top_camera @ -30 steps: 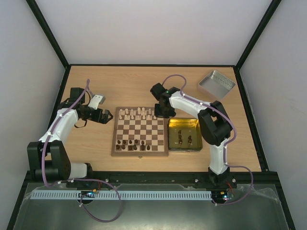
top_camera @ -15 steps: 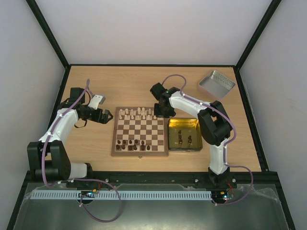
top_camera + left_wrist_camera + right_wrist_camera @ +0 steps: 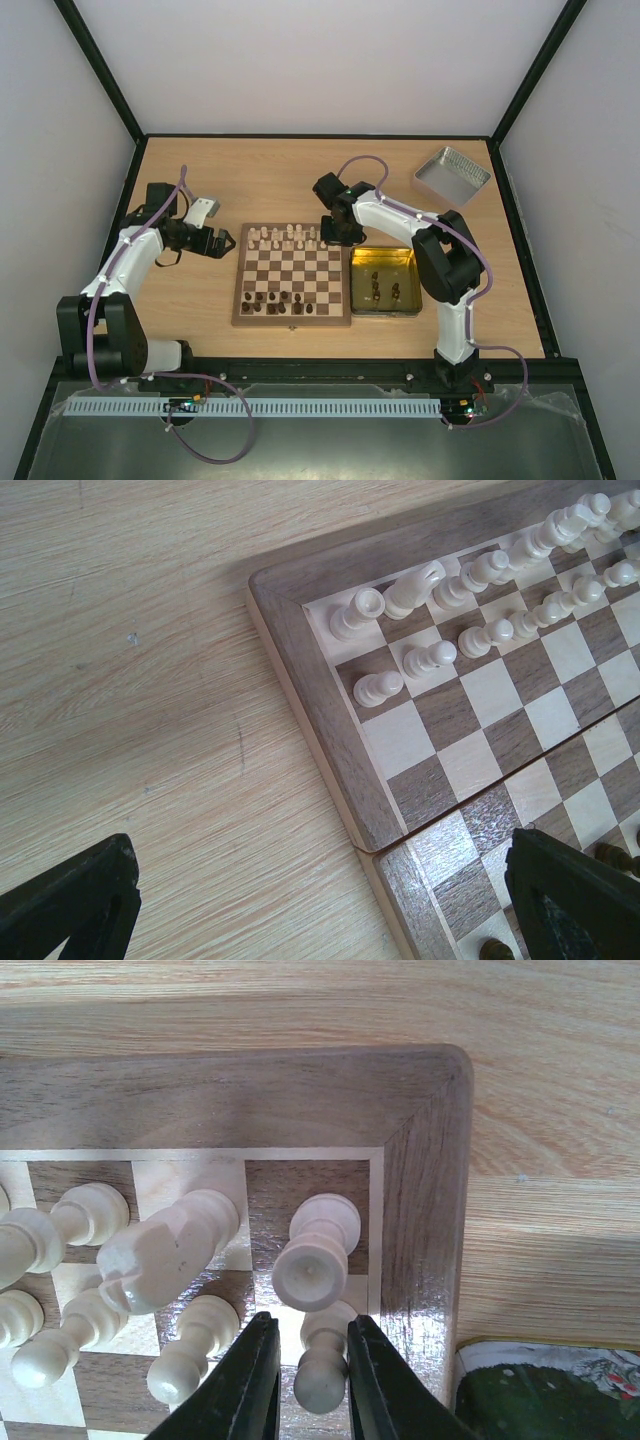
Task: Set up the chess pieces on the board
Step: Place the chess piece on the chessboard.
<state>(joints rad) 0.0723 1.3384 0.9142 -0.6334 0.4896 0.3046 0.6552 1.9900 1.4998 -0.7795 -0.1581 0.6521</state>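
We're hovering the right claw (image 3: 312,1335) over the far-right corner of the board (image 3: 420,1210), jaws barely parted astride an upright cream pawn (image 3: 322,1380) (looks loose, not pinched), rook (image 3: 315,1255) just beyond; the left claw (image 3: 320,895) is idling wide open, empty, at the opposite edge, so retreat looks straight up

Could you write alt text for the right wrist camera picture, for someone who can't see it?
A black pincer straddles a cream pawn standing beside the corner rook on the chessboard; whether it grips is unclear. More cream pieces stand to the left, and a tin peeks in lower right.
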